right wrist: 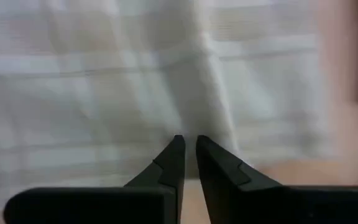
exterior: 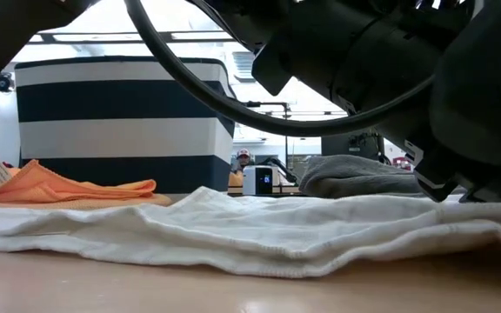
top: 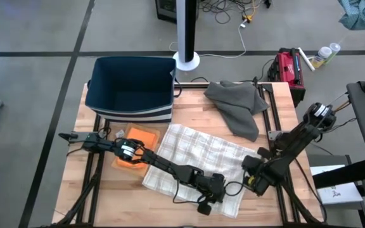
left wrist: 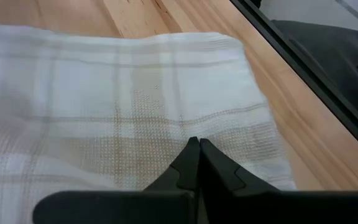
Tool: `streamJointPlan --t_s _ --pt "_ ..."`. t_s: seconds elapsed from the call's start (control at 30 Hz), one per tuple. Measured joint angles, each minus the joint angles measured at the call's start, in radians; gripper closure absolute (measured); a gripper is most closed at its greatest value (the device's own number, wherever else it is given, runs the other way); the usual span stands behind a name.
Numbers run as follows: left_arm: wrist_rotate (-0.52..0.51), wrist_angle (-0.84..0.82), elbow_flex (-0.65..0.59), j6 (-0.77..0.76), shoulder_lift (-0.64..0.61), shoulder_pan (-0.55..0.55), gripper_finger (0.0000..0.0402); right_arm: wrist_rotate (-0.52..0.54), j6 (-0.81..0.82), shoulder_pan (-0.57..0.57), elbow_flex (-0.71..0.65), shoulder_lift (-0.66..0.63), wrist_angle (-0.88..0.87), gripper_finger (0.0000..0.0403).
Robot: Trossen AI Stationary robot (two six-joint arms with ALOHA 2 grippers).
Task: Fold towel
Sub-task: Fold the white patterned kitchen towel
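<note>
Both grippers are down on the white checked towel (top: 198, 161), spread on the table between an orange cloth (top: 135, 147) and a grey cloth (top: 238, 104). The left gripper (left wrist: 197, 144) is pinched shut on the weave at its fingertips. The right gripper (right wrist: 189, 142) shows a narrow gap over the towel edge; whether it grips I cannot tell. This looks like the grasping step; next, the left should stay still, then open.

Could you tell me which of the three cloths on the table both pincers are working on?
The white checked towel, spread flat; the grey cloth and orange cloth lie untouched.
</note>
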Motion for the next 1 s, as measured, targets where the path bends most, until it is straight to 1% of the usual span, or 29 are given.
streamJointPlan --t_s 0.07,0.17,0.4,0.57,0.67,0.73,0.8,0.93,1.0 --pt "0.000 0.000 0.000 0.005 0.000 0.000 0.0401 0.026 0.008 0.001 0.038 -0.003 -0.057 0.0364" --pt "-0.001 0.000 -0.001 0.025 -0.005 0.000 0.0401 0.067 -0.015 0.001 0.068 -0.002 -0.056 0.0368" --pt "-0.006 -0.054 -0.003 0.087 -0.056 -0.011 0.0401 0.074 -0.060 0.024 0.072 0.022 0.114 0.0370" --pt "-0.004 -0.145 -0.008 0.129 -0.165 -0.009 0.0401 0.073 -0.059 0.057 0.070 0.097 0.204 0.0371" --pt "-0.010 -0.205 -0.045 0.153 -0.250 -0.007 0.0401 0.058 -0.053 0.070 0.070 0.158 0.251 0.0371" --pt "-0.044 -0.229 -0.105 0.160 -0.315 -0.001 0.0401 0.050 -0.051 0.079 0.076 0.187 0.276 0.0371" --pt "-0.106 -0.230 -0.204 0.149 -0.396 0.010 0.0401 0.049 -0.032 0.093 0.077 0.208 0.283 0.0371" --pt "-0.263 -0.185 -0.470 0.057 -0.549 0.069 0.0401 0.055 -0.001 0.124 0.075 0.201 0.283 0.0371" --pt "-0.300 -0.133 -0.612 -0.007 -0.590 0.111 0.0401 0.058 0.004 0.139 0.073 0.180 0.282 0.0371"
